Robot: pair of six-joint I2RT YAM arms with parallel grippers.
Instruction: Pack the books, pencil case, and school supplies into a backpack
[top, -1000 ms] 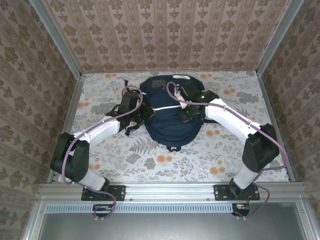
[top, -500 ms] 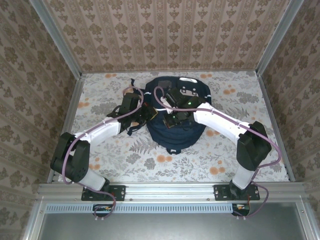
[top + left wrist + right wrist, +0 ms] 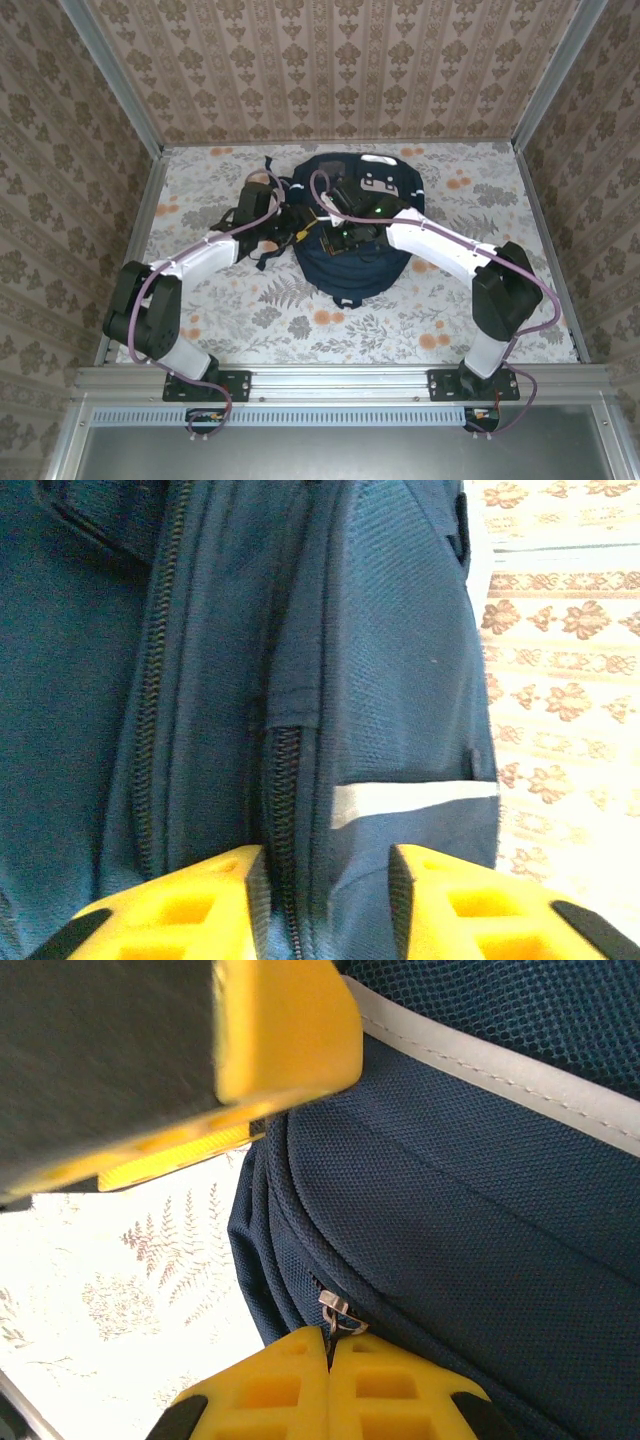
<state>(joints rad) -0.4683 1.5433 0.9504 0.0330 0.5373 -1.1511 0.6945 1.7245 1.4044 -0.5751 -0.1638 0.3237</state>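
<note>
Backpack (image 3: 350, 272) central; bare table (image 3: 250, 322) around

The navy-blue backpack (image 3: 350, 275) lies flat on the table (image 3: 230, 310), top (pale grey patches) towards the far wall (image 3: 340, 70), thin white stripe across.

Pairs a left arm (image 3: 195, 260) with a right arm (image 3: 450, 250) of the same make: smooth white shells on the long links, bulky black housings at the joints, each on a flat black base plate (image 3: 218, 384). Trails a thin purple cable (image 3: 141, 300) along each arm, close to the white shells and looping loose near the wrist, then down from the base to a small black box (image 3: 205, 420); carries a small green light (image 3: 378, 208) on the right arm's dark wrist block. Ends in bright yellow fingers (image 3: 170, 910), moulded with square hollows and tipped with black at the outer corners.
</note>
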